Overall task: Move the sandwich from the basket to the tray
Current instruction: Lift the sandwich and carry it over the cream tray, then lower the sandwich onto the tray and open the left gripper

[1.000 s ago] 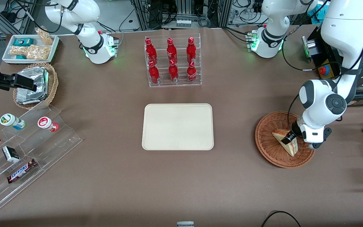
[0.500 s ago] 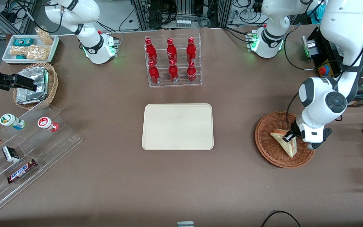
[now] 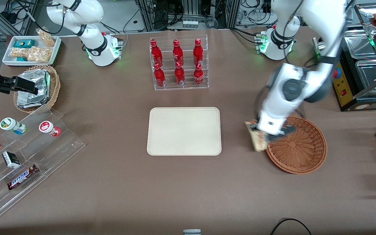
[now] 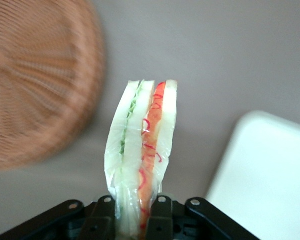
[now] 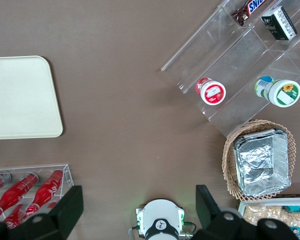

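your left arm's gripper (image 3: pixel 260 133) is now hanging just past the rim of the basket (image 3: pixel 297 143), on the side toward the tray (image 3: pixel 184 131). a second ago it was low inside the basket, pressed onto the sandwich (image 3: pixel 256 138); now the sandwich is up in the air with it and the basket is lying empty. that means the pick is done and you are moving into the carry, with a stretch of bare tabletop (image 3: pixel 237 182) between the load and the tray.

the jaws are clamped on the sandwich at one end, so the rest of the wedge is sticking out free, as the left wrist view shows (image 4: pixel 141 165). it is pale white bread in two soft slices, with a thin green layer and a red-orange layer running between them, all inside a clear, slightly crinkled wrap. in the front view the arm is blurring with motion, so the wedge's exact tilt is hard to judge.

the basket is a wide, shallow round of reddish-brown wicker with a ribbed weave. the tray is a flat, cream-beige rectangle with rounded corners, a low rim and a plain surface, and nothing is on it.
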Available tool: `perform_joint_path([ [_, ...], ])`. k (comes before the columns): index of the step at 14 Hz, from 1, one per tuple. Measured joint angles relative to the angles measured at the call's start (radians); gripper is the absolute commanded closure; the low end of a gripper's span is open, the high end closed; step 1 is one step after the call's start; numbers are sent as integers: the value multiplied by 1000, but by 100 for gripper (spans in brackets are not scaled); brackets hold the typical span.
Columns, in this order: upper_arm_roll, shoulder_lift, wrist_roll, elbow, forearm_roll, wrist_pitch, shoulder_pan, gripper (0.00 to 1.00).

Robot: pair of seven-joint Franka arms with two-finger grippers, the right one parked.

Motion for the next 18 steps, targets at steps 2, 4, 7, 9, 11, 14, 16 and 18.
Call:
perform_joint_path([
  [2, -1, 37, -10, 26, -2, 0, -123, 86],
  [4, -2, 103, -47, 92, -3, 0, -222, 84],
  [7, 0, 237, -110, 237, -3, 0, -329, 82],
  [9, 0, 321, -154, 325, -2, 0, -383, 80],
  [11, 1, 385, -180, 395, -2, 0, -419, 65],
  [14, 2, 431, -182, 444, -1, 0, -434, 0],
  [16, 4, 439, -182, 454, 0, 0, -435, 0],
  [18, 8, 439, -183, 465, 0, -1, -435, 0],
])
